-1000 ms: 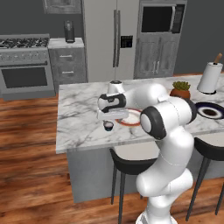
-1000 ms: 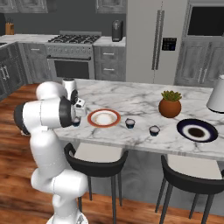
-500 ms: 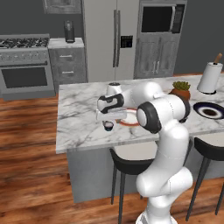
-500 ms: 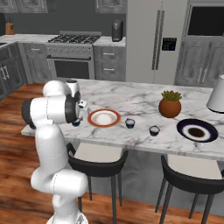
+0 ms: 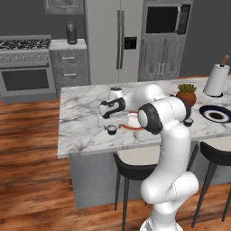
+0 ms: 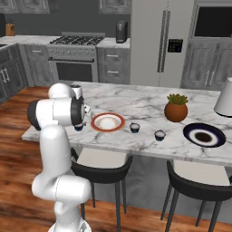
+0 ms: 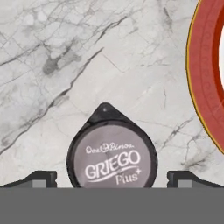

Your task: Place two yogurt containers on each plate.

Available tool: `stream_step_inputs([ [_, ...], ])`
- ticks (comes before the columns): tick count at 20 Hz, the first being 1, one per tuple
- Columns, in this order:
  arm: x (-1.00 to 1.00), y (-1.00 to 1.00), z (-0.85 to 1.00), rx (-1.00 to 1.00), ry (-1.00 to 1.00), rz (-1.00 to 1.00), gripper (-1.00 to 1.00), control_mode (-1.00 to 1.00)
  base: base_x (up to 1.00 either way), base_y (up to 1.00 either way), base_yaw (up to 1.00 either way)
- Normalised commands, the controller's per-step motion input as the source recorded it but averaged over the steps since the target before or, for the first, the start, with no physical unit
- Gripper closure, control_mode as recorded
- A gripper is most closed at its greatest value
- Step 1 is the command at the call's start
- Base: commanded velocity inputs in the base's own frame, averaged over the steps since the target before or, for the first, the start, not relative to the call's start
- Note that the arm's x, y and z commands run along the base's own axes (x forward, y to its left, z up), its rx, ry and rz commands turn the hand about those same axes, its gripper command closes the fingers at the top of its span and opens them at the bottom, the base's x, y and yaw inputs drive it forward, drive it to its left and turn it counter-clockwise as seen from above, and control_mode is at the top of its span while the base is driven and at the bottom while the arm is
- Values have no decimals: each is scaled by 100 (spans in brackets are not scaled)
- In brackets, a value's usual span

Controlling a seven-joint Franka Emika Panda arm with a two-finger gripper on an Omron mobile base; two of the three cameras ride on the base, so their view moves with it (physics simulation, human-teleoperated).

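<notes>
The claw (image 7: pixel 112 177) hangs spread apart directly over a yogurt cup (image 7: pixel 112 161) standing on the marble surface (image 7: pixel 65 65), one finger tip at each side of it and neither touching, so nothing is grasped yet. Just beside that cup lies the orange-rimmed plate (image 6: pixel 108 122), whose white centre is bare. Farther along the surface, two more cups (image 6: pixel 134 128) (image 6: pixel 159 135) stand between that plate and the navy-rimmed plate (image 6: pixel 203 135), which also looks bare. A potted plant (image 6: pixel 176 108) sits behind them. By this judgement the task is barely begun: no cup rests on either plate, and a fourth cup cannot be made out.
</notes>
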Motion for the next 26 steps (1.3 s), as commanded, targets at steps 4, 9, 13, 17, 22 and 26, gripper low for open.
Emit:
stream_step_inputs([
  [4, 0, 4, -12, 0, 0, 0, -100, -100, 0, 0, 0],
  [9, 0, 1, -13, 0, 0, 0, -100, -100, 0, 0, 0],
  [13, 0, 0, -14, 0, 0, 0, -100, -100, 0, 0, 0],
  [17, 4, 0, -12, 0, 0, 0, -100, -100, 0, 0, 0],
  [22, 3, 0, -15, 0, 0, 0, 100, -100, 0, 0, 0],
  [26, 0, 0, -3, 0, -3, 0, 100, -100, 0, 0, 0],
])
